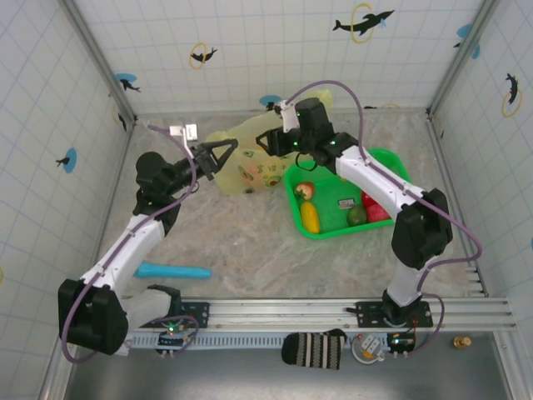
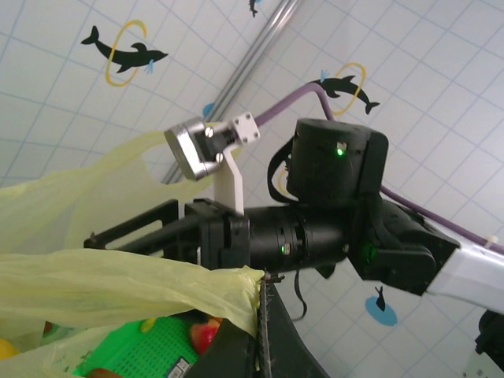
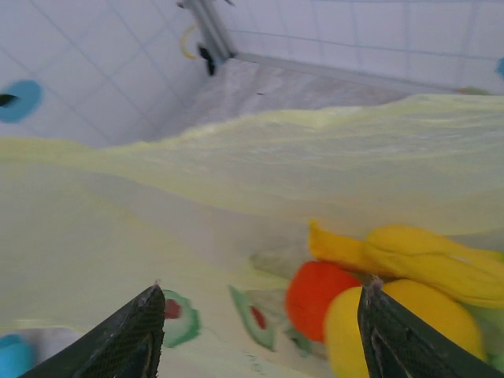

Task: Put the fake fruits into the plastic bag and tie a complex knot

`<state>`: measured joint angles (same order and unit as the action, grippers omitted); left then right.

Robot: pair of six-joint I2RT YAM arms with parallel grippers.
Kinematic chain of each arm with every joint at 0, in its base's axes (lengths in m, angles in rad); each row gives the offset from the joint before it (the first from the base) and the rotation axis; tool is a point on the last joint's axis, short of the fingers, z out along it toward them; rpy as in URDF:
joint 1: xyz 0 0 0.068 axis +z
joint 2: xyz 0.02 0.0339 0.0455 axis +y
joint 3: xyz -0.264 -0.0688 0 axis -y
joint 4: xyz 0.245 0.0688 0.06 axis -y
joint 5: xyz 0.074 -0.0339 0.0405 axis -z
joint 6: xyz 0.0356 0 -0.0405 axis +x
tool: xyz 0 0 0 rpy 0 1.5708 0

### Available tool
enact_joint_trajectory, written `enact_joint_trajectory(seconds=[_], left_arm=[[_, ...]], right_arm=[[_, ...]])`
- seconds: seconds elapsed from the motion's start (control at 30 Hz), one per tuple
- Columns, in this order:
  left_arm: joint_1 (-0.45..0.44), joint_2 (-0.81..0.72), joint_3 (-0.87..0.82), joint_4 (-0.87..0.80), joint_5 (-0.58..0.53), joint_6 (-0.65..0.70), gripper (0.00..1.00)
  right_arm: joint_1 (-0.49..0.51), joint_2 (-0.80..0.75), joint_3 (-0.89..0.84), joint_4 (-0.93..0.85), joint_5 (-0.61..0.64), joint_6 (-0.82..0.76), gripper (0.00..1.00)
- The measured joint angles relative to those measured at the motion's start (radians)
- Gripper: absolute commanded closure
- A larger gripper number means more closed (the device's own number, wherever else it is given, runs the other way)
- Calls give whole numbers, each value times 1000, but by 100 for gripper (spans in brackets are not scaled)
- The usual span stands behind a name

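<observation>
Near the left end of the table's front edge lies a blue stick (image 1: 172,270). It is not a fruit, so leave it there. Farther in, by the right edge, some fruits (image 1: 309,217) wait in the tray (image 1: 333,233). I think the step now is to fetch the next one, and the knot comes later. Past the tray, near the middle of the far edge, is the bag (image 1: 250,167). The right pincer (image 3: 264,331) hangs over it, wide open, with nothing in it. It should go to the tray, come straight down on one fruit and squeeze its fat middle, because shiny round toys slip out easily. The left pincer (image 2: 262,315) is closed tight on the bag's rim and lifts it up. It should hold the mouth wide, so the fruit drops in and the other pincer does not snag the thin skin. The stick is smooth and long. The tray is bright green hard plastic with low walls and a dotted floor. The fruits are glossy: one long and yellow, one round and green, some red. The bag is thin, soft, crinkly and pale yellow, with little avocado pictures. In it, I think, lie an orange ball (image 3: 319,291) and yellow bananas (image 3: 429,264).
</observation>
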<state>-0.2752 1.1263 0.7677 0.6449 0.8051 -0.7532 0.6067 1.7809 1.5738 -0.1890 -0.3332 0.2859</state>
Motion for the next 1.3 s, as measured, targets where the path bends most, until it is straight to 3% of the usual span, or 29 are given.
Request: enact_joint_trajectory(seconds=[0.17, 0.47, 0.63, 0.73, 0.93, 1.13, 1.3], left_arm=[[-54, -47, -5, -37, -10, 51, 100], [-78, -59, -22, -100, -71, 119, 100], [-78, -60, -25, -121, -111, 134, 100], [-78, -65, -36, -122, -126, 143, 100], [-77, -77, -51, -121, -139, 152, 100], [-75, -79, -54, -121, -144, 152, 100], [-56, -84, -55, -121, -144, 151, 100]], right_arm=[[-4, -65, -52, 74, -133, 99, 29], [-8, -478, -272, 170, -140, 147, 31], [-29, -697, -472, 106, -16, 132, 41], [-54, -755, -591, 0, 116, 132, 41], [-66, -624, -745, -141, 249, 131, 37], [-85, -349, -725, -166, 245, 119, 32], [-84, -228, -686, -168, 196, 107, 28]])
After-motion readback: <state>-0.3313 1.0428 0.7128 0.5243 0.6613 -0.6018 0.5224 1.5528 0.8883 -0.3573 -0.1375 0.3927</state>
